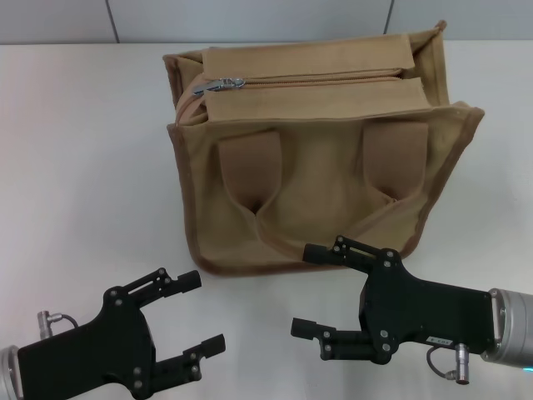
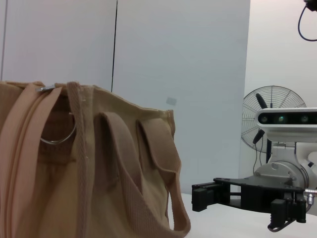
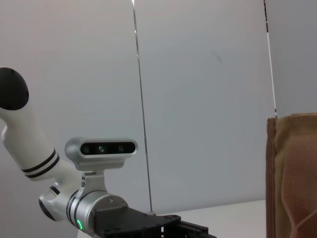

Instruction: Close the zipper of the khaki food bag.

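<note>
The khaki food bag point(image 1: 316, 167) stands upright in the middle of the white table, its two brown strap patches facing me. The zipper point(image 1: 325, 79) runs along its top panel and looks joined along its length. Its silver slider point(image 1: 218, 85) sits at the left end. My left gripper point(image 1: 208, 311) is open and empty, low at the front left, apart from the bag. My right gripper point(image 1: 301, 290) is open and empty, just in front of the bag's lower front edge. The left wrist view shows the bag's side point(image 2: 74, 168), the slider point(image 2: 47, 89) and the right gripper point(image 2: 203, 196).
The white table point(image 1: 75, 167) spreads to both sides of the bag. Grey wall panels point(image 1: 250, 17) run along the back. A fan point(image 2: 272, 109) stands behind the right arm in the left wrist view. The bag's edge point(image 3: 292, 173) shows in the right wrist view.
</note>
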### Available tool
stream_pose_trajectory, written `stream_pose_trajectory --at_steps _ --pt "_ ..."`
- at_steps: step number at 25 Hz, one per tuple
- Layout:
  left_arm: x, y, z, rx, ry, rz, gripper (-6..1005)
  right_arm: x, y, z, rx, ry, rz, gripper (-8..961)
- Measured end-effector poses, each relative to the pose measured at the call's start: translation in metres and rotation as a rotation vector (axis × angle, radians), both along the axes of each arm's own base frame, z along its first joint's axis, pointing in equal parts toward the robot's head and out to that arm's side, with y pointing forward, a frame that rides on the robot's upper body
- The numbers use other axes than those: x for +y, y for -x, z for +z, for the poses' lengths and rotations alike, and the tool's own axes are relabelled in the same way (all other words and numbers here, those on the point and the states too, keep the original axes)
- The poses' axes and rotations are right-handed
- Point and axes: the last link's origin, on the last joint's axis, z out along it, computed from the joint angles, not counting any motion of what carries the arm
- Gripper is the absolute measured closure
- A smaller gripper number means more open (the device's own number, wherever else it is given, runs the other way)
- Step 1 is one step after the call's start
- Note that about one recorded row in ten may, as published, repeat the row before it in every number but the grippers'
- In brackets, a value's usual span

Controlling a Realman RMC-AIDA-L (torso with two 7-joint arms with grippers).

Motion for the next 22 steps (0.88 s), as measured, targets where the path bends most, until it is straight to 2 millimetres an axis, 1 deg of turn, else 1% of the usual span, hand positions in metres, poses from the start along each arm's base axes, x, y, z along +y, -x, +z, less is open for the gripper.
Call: stream_pose_trajectory --at_steps 4,8,16,19,22 --pt "-0.003 0.001 0.0 0.003 0.007 -0.002 229 0.0 -0.002 0.001 -0.006 0.005 -0.012 115" --pt "-0.004 0.002 0.004 0.004 0.008 -0.013 230 0.001 -0.01 0.01 -0.014 0.006 -0.043 115" --pt "-0.005 0.005 0.007 0.038 0.037 -0.033 231 0.001 -0.015 0.023 -0.011 -0.008 -0.049 115" --pt "-0.005 0.006 0.009 0.038 0.028 -0.023 231 0.002 -0.015 0.024 -0.011 -0.01 -0.047 115" --pt "-0.001 0.007 0.013 0.013 -0.034 0.012 231 0.003 -0.013 0.021 -0.013 -0.006 -0.043 115"
